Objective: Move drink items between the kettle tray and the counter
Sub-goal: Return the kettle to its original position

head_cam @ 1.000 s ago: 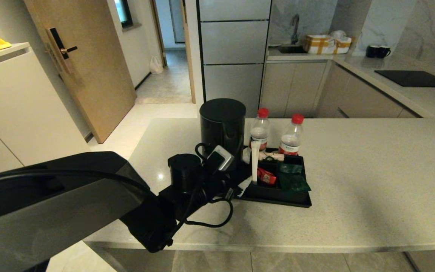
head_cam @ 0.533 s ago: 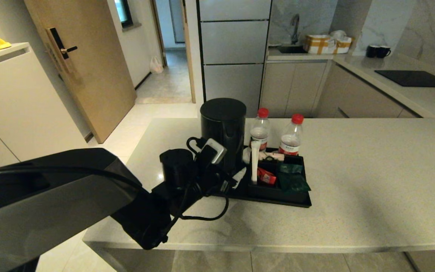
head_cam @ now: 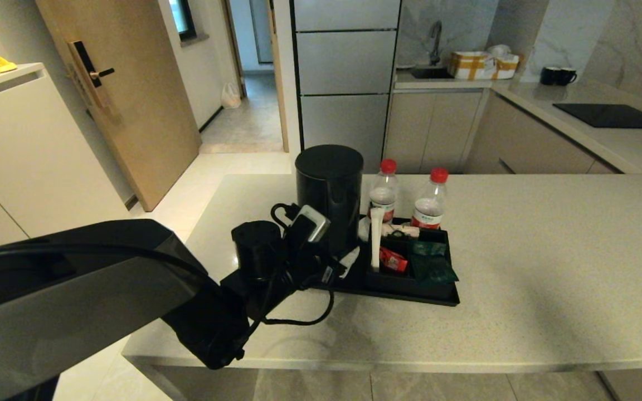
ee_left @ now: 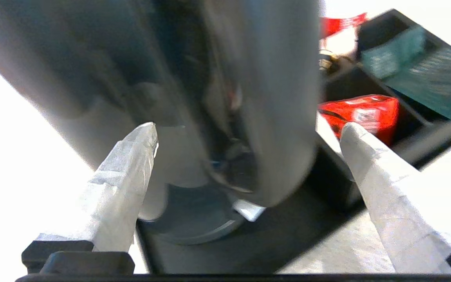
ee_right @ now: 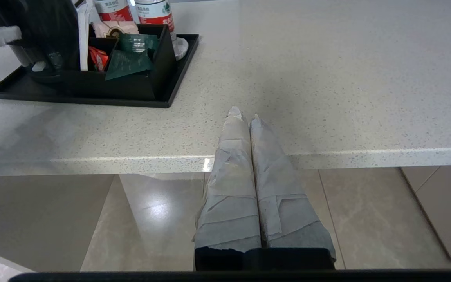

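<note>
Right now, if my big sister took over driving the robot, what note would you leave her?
Left gripper: open, jaws either side of the kettle, not gripping yet.
Right gripper: shut, parked at the near edge of the counter.
Kettle stands on the tray; two water bottles stand at the tray's far end.
Done: nothing moved yet, as far as things lie.
Left: close on the kettle, lift it, set it on the counter.

The left gripper (ee_left: 249,129) has edged left, seemingly closer around the kettle (head_cam: 329,195).
</note>
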### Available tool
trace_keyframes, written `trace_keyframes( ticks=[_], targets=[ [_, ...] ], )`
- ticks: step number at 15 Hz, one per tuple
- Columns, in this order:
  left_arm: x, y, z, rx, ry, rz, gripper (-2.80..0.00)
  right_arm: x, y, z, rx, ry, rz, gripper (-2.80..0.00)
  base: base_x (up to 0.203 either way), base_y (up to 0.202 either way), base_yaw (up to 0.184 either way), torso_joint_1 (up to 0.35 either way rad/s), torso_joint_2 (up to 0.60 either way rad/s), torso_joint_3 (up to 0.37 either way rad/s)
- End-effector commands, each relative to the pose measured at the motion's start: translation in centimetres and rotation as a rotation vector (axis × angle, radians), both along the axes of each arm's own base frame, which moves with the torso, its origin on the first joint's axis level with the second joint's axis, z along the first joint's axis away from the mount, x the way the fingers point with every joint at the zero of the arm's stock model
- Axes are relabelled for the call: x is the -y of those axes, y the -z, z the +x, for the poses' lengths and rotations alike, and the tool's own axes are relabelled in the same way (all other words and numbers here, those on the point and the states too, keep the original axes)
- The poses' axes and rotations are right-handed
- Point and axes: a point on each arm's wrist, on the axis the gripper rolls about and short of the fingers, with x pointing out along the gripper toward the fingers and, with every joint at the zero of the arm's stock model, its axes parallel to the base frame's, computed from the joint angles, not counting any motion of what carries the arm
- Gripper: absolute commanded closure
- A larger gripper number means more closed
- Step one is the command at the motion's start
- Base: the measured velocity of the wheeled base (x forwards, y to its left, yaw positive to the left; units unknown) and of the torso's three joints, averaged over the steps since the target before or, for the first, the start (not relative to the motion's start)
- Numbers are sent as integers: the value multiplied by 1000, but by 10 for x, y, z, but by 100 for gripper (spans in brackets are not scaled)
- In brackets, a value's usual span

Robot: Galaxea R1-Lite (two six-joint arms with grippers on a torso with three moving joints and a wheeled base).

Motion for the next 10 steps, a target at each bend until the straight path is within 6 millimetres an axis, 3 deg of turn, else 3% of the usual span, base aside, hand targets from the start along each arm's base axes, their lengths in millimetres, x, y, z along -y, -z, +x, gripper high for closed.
trace_keyframes(
  ticks=[1, 3, 10],
  targets=[
    [-1, -1, 0, 8, -2, -3, -280, 0, 0, 0, 2, 0, 0, 0, 0, 0, 0, 0, 0, 0],
    [-15, -4, 8, 14, -39, -9, -280, 0, 0, 0, 3, 0, 0, 0, 0, 0, 0, 0, 0, 0],
    [-31, -15, 17, 31, -79, -41, -280, 0, 0, 0, 2, 0, 0, 0, 0, 0, 0, 0, 0, 0]
  ],
)
